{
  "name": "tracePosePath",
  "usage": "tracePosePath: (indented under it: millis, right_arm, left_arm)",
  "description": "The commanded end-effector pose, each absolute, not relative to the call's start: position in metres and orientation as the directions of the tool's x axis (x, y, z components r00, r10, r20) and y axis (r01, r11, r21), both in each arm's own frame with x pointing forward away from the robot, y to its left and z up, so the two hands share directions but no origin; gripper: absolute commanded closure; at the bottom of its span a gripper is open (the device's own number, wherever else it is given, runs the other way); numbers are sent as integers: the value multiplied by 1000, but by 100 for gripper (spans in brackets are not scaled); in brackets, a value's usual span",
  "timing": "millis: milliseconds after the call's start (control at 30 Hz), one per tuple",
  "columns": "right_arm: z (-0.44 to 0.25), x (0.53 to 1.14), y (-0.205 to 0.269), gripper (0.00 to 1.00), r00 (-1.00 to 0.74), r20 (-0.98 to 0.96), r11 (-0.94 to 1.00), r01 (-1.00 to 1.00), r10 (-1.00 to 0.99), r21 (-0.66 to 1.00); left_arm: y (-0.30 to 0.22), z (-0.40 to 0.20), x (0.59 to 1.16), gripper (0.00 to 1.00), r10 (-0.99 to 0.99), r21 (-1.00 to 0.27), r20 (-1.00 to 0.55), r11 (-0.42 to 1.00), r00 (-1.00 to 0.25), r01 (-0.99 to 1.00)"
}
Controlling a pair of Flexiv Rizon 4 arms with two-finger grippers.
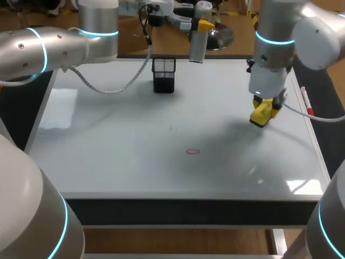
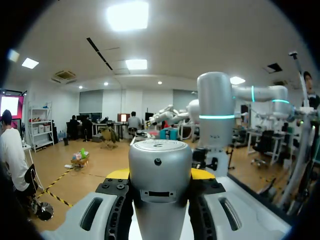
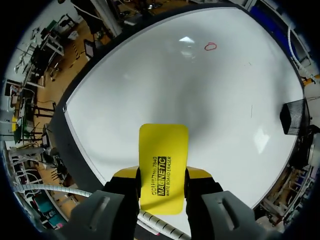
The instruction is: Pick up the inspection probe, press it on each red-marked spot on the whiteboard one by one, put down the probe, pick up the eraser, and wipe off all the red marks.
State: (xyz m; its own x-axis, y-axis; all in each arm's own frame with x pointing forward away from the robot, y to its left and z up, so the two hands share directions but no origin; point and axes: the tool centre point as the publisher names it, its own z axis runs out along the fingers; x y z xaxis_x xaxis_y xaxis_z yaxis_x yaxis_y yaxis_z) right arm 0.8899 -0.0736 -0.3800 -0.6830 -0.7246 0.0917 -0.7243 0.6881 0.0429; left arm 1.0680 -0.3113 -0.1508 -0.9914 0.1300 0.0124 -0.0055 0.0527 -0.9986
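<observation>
A white whiteboard (image 1: 108, 156) covers the counter. The right claw (image 1: 264, 110) hangs low over the board's right part, narrowed onto a flat yellow rectangular eraser (image 3: 163, 160). Both fingers pinch its long sides. The eraser's yellow back faces the wrist, which should leave the wiping face toward the board. One small red oval mark (image 1: 192, 151) sits near the middle, well apart from the eraser, with bare board between them for a sweep. The left claw (image 1: 200, 24) is past the far edge, closed around a silver cylindrical inspection probe (image 2: 160, 155), likely held there to clear the wiping path. A black mesh holder (image 1: 163, 74) stands near the far edge. A slim white and red marker (image 1: 306, 101) lies along the right rim, near the right arm.
</observation>
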Motion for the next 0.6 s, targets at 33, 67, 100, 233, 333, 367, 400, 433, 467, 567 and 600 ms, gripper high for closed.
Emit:
tracePosePath:
  millis: [33,67,100,233,333,367,400,433,467,567,600]
  right_arm:
    - [-378,876,-95,100,-698,60,700,-712,-714,45]
    - [-378,875,-97,100,-702,62,704,-708,-710,45]
    - [-378,874,-99,100,-708,54,711,-702,-704,50]
    - [-378,872,-102,100,-721,34,722,-690,-692,55]
    - [-378,871,-103,100,-734,23,734,-677,-678,48]
    - [-378,871,-103,100,-734,23,734,-677,-678,48]
    - [-378,871,-103,100,-734,23,734,-677,-678,48]
    - [-378,871,-103,100,-734,23,734,-677,-678,48]
    - [-378,871,-103,100,-734,23,734,-677,-678,48]
    - [-378,871,-103,100,-734,23,734,-677,-678,48]
    - [-378,871,-103,100,-734,23,734,-677,-678,48]
  left_arm:
    - [-311,-149,1068,100,131,-998,14,55,-991,-7]
    - [-311,-149,1068,100,131,-998,14,55,-991,-7]
    - [-311,-149,1068,100,131,-998,14,55,-991,-7]
    - [-311,-149,1068,100,131,-998,14,55,-991,-7]
    - [-311,-149,1068,100,131,-998,14,55,-991,-7]
    - [-311,-149,1068,100,131,-998,14,55,-991,-7]
    - [-311,-149,1068,100,131,-998,14,55,-991,-7]
    - [-311,-149,1068,100,131,-998,14,55,-991,-7]
    - [-311,-149,1068,100,131,-998,14,55,-991,-7]
    - [-311,-149,1068,100,131,-998,14,55,-991,-7]
    - [-311,-149,1068,100,131,-998,14,55,-991,-7]
